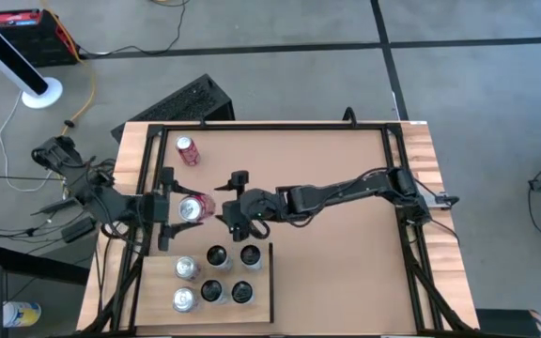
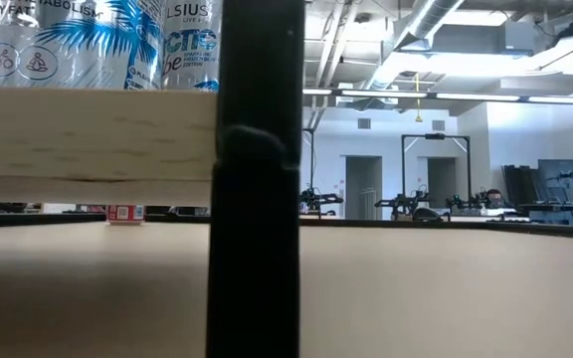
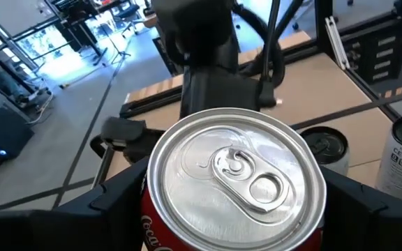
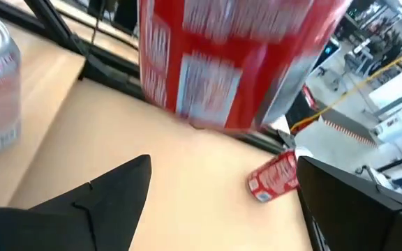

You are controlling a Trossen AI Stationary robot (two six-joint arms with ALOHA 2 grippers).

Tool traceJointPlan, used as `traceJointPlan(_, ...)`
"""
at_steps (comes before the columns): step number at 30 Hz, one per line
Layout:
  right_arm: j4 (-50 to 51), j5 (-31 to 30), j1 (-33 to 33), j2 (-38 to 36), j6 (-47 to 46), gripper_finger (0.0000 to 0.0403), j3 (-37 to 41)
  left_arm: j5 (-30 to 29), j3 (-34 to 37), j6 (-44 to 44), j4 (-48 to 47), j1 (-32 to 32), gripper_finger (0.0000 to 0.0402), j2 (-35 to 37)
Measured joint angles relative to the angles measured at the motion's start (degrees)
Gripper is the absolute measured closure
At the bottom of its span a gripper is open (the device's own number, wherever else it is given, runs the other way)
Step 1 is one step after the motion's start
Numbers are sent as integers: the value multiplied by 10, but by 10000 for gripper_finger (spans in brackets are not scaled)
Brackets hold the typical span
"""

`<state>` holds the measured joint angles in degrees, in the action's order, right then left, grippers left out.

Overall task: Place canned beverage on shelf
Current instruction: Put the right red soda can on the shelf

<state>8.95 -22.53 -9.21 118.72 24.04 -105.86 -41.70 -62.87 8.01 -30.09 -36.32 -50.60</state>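
Note:
My left gripper [image 1: 184, 208] is shut on a red canned beverage [image 1: 196, 207] with a silver top [image 3: 237, 174], over the table's left middle. My right gripper [image 1: 222, 205] reaches in from the right and stands open just right of the can; its two fingers [image 4: 103, 195] are spread below and short of the can [image 4: 229, 56], touching nothing. The shelf [image 1: 158, 291], a pale wooden board at the near left, carries several upright cans [image 1: 216, 255]. A second red can [image 1: 188, 150] stands upright at the far left of the table. My left gripper pinches the can's side wall [image 3: 152, 223] just under the top rim, one finger [image 3: 110, 199] on each side. The fingers come roughly level from the table's left. The can is tipped well over with its top to the left, lifted clear of the table.
A black frame [image 1: 252, 125] runs round the tabletop. In the low view a black post [image 2: 257, 199] stands close in front, with the shelf's edge [image 2: 88, 129] and cans above it. Bare tabletop [image 1: 346, 272] lies to the right of the shelf.

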Motion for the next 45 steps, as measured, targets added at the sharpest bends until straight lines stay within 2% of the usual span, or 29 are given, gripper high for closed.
traceJointPlan(9,84,0,33,-8,-12,21,1,0,0,-30,-1,0,120,52)
traceJointPlan(18,154,3,64,-70,-47,21,3,72,0,-105,-6,0,120,68)
traceJointPlan(20,142,4,69,-80,-47,21,1,93,0,-134,-13,0,120,67)
traceJointPlan(24,155,10,87,-125,-52,21,32,114,-5,-185,-34,-12,120,62)
traceJointPlan(28,148,9,109,-185,-80,21,105,108,-35,-250,-81,-44,120,48)
traceJointPlan(34,97,0,122,-299,-134,21,262,110,-67,-349,-121,-115,120,-6)
traceJointPlan(41,18,-1,92,-411,-178,21,424,81,-91,-475,-169,-196,120,-71)
traceJointPlan(45,7,-3,63,-446,-197,21,477,60,-103,-544,-191,-240,120,-90)
